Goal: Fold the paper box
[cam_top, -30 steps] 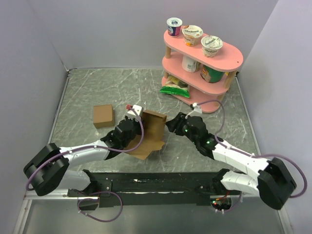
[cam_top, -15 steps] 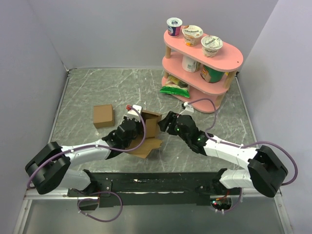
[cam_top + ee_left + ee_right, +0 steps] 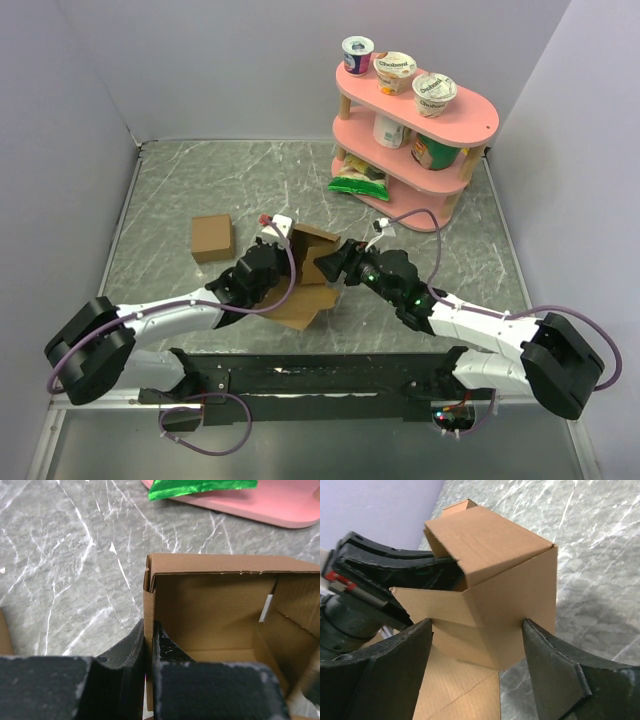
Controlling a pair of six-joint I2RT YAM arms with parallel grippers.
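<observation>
The left hand (image 3: 148, 647) pinches the left wall of the paper box (image 3: 210, 605), mid-frame on the bench (image 3: 180, 190) in the top view. The right hand (image 3: 477, 627) stands open astride a corner. The cardboard looks light, stiff and easily creased, so it is best held by its walls, not the loose flaps.

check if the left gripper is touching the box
Touching. The left wrist view shows the left gripper closed on a wall of the box, with the cardboard pinched and no gap on either side.
</observation>
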